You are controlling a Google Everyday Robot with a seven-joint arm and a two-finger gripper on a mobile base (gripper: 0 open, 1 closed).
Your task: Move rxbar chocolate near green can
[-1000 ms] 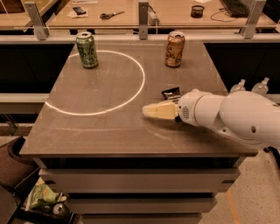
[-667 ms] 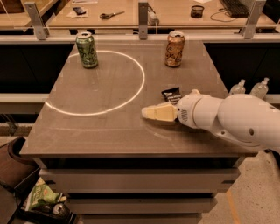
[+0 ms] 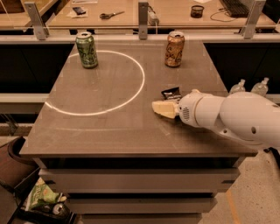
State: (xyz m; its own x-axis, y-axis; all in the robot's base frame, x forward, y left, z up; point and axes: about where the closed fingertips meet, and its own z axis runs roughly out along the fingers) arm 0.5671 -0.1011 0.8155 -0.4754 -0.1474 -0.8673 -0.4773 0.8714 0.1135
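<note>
**Warm, even light from above**

Warm light falls from above, bright on the far counter [image 3: 175, 13] and softer on the grey table [image 3: 109, 135]. The gripper [image 3: 164, 109], low over the table's right side, throws a faint, soft shadow on its near side. The green can [image 3: 87, 50] at far left glints on its top. Below the tabletop, the floor [image 3: 249, 205] lies dimmer.

A grey-brown bench [image 3: 109, 131] carries a green can [image 3: 87, 50] upright at its far left, just inside a white ring [image 3: 141, 85] marked on the top, and an orange-brown can [image 3: 174, 49] at far right. The rxbar chocolate [image 3: 171, 93] lies flat outside the ring, with the gripper [image 3: 157, 107] low just beside it.
</note>
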